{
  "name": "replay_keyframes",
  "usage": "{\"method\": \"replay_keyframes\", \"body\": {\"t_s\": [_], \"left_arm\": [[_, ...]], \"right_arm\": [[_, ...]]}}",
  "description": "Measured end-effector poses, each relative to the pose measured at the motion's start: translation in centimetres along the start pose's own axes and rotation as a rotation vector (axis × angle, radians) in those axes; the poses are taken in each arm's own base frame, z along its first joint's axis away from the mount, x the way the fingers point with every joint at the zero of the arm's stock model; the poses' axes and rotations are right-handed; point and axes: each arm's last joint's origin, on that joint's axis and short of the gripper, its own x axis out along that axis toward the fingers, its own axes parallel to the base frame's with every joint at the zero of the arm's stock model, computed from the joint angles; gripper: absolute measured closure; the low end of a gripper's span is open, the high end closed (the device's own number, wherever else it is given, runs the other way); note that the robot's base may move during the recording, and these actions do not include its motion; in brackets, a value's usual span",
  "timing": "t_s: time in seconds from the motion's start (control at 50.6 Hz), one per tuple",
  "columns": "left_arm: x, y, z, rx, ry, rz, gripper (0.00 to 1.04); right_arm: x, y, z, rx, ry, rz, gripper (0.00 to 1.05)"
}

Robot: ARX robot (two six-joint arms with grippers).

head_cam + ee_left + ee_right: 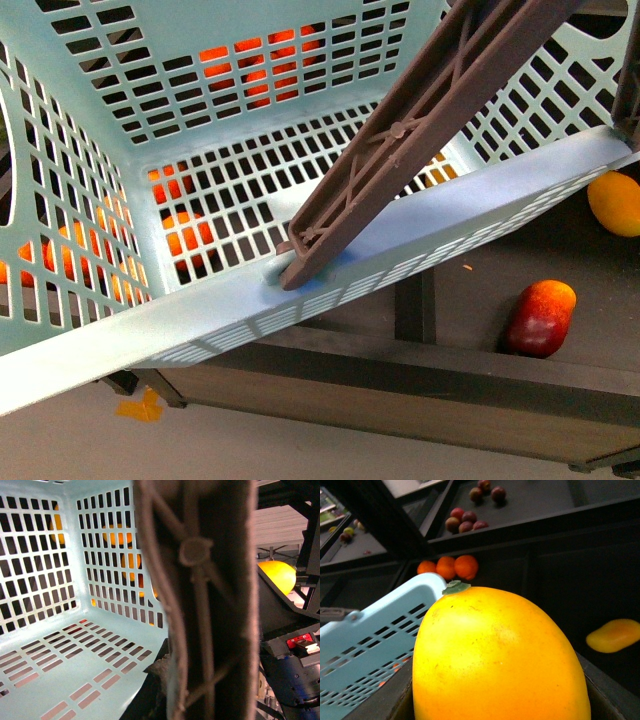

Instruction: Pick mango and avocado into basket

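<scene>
The pale turquoise basket fills most of the front view, tilted, with its brown handle slanting across it. In the left wrist view that handle stands close up. My left gripper is shut on it, its fingers mostly hidden behind it. A smooth yellow-orange mango fills the right wrist view, and my right gripper is shut on it, just beside the basket's rim. The same mango shows past the handle in the left wrist view. No avocado is in view.
Oranges glow through the basket's lattice, and three oranges lie on a dark shelf. Dark red fruits lie higher up. A red-and-yellow fruit and another yellow-orange fruit rest on the dark shelf at right.
</scene>
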Motion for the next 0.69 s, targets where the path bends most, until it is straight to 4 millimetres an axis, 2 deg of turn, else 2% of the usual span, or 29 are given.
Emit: {"method": "replay_keyframes", "body": {"t_s": [0.138, 0.257, 0.454, 0.652, 0.691], "left_arm": [[0.0, 0.0, 0.0, 0.0, 0.0, 0.0, 1.0], [0.0, 0.0, 0.0, 0.0, 0.0, 0.0, 1.0], [0.0, 0.0, 0.0, 0.0, 0.0, 0.0, 1.0], [0.1, 0.1, 0.0, -0.004, -0.001, 0.003, 1.0], [0.0, 0.1, 0.1, -0.006, -0.009, 0.007, 1.0]], "right_arm": [[1.6, 2.7, -1.7, -0.033, 0.06, 0.064, 0.42], [2.4, 3.8, -2.8, -0.057, 0.087, 0.084, 0.42], [3.0, 4.1, -3.5, -0.064, 0.088, 0.059, 0.08], [2.1, 2.8, -2.4, -0.067, 0.008, -0.098, 0.09], [1.5, 2.2, -2.4, -0.125, -0.142, -0.208, 0.17]]}}
